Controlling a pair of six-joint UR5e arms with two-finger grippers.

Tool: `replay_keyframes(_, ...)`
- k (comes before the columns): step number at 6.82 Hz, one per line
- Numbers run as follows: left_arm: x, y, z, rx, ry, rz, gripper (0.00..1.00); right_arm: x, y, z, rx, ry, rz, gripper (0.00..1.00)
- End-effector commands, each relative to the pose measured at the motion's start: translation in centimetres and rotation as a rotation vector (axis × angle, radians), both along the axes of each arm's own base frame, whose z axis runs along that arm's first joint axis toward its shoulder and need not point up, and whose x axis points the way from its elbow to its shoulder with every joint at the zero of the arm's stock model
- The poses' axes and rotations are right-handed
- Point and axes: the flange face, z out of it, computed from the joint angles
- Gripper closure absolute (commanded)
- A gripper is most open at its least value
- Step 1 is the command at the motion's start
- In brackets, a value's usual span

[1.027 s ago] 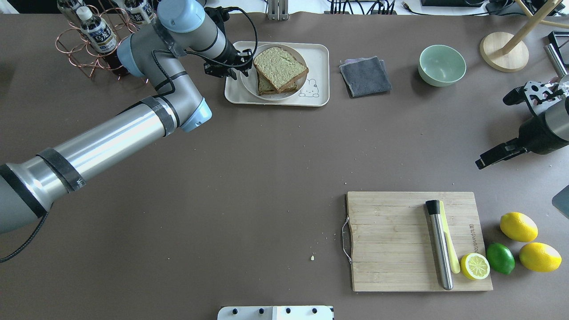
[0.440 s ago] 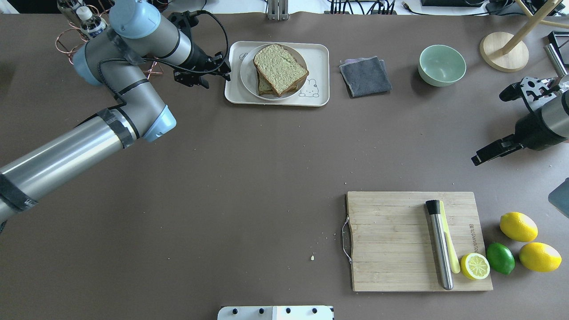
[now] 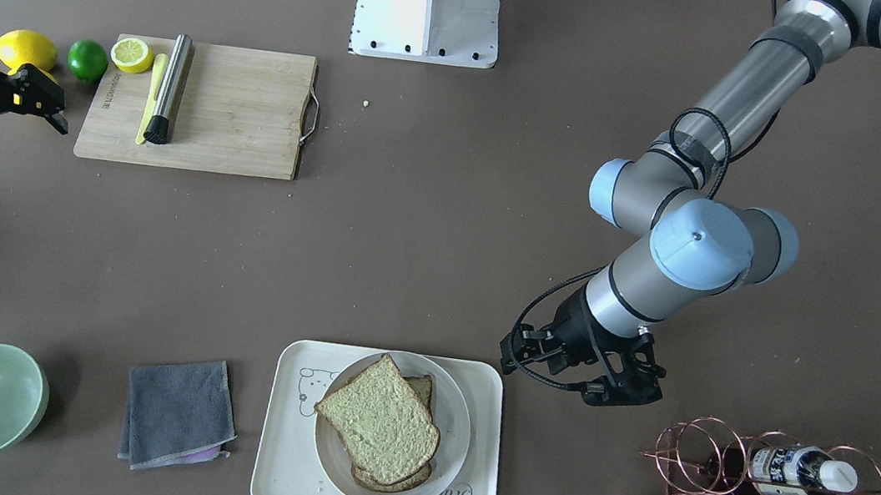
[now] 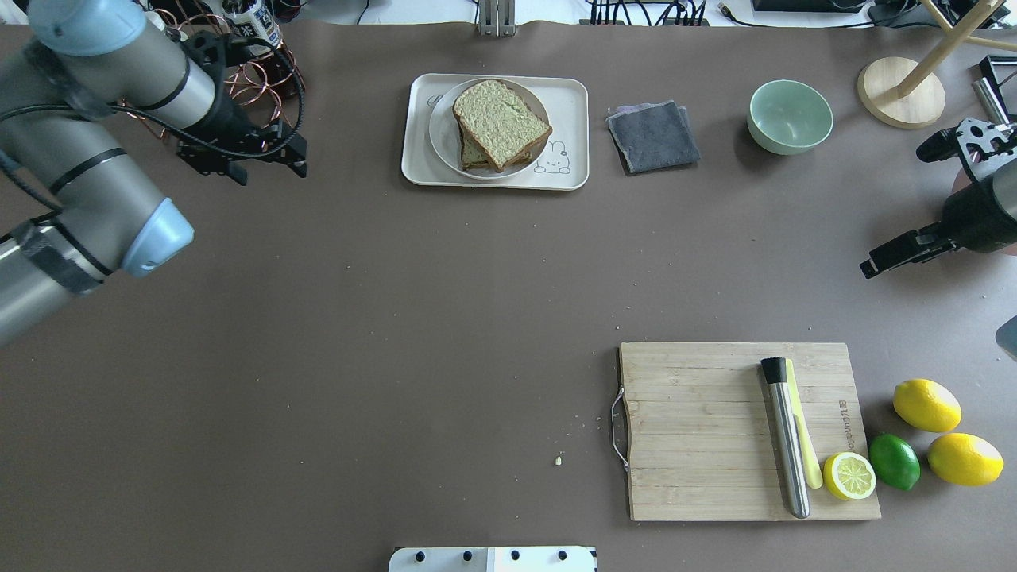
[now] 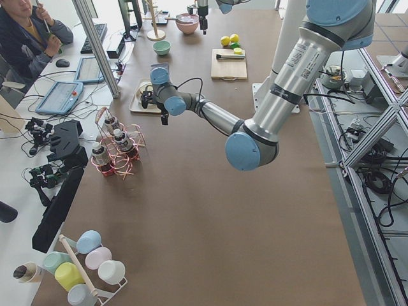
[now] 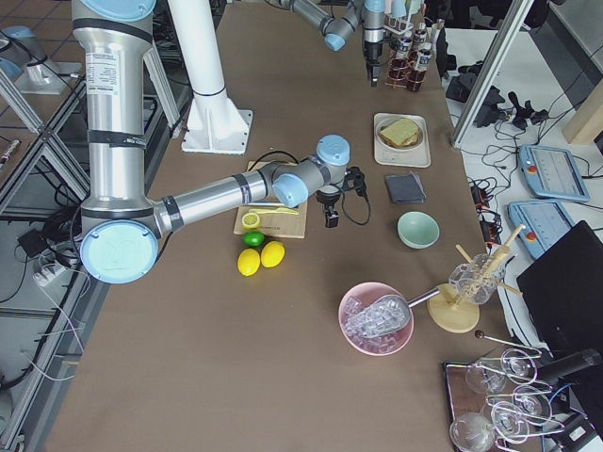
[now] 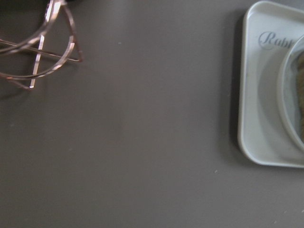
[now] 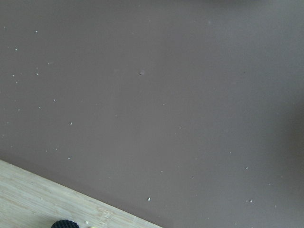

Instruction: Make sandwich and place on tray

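my left gripper [image 4: 268, 171] hangs in the upper left of the overhead view, jaws spread wide and holding nothing. it is near the copper bottle rack [image 4: 254, 75] and well apart from the tray [image 4: 568, 99]. the sandwich [image 4: 500, 123], two bread slices stacked slightly askew, sits on a round white plate [image 4: 439, 135] on that tray, at the top centre of the frame. my right gripper [image 3: 22, 133] is at the left edge of the front-facing view, fingers parted and empty, near the cutting board [image 3: 238, 113] and a lemon [image 3: 26, 49].
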Motion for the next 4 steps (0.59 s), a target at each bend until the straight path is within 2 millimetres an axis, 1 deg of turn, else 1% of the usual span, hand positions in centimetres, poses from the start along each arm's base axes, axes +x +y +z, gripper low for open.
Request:
replay_keyframes(1,-14.1,4.0,8.9,0.101,-0.084,0.137,0.03,2.7,-0.9,1.1,-0.037,0.032,0.032,0.00)
replay_keyframes(2,-20.4,5.3,13.2,0.150,-0.074,0.169,0.03,4.5,-1.4,1.8,-0.026,0.060,0.007,0.00)
replay_keyframes(3,-25.9,7.3,17.5,0.196,-0.088,0.189,0.03,6.7,-1.7,2.6,-0.036,0.084,0.007,0.00)
replay_keyframes(4,-29.7,8.8,19.9,0.234,-0.120,0.191,0.03,9.3,-2.0,4.3,-0.034,0.114,-0.016,0.00)
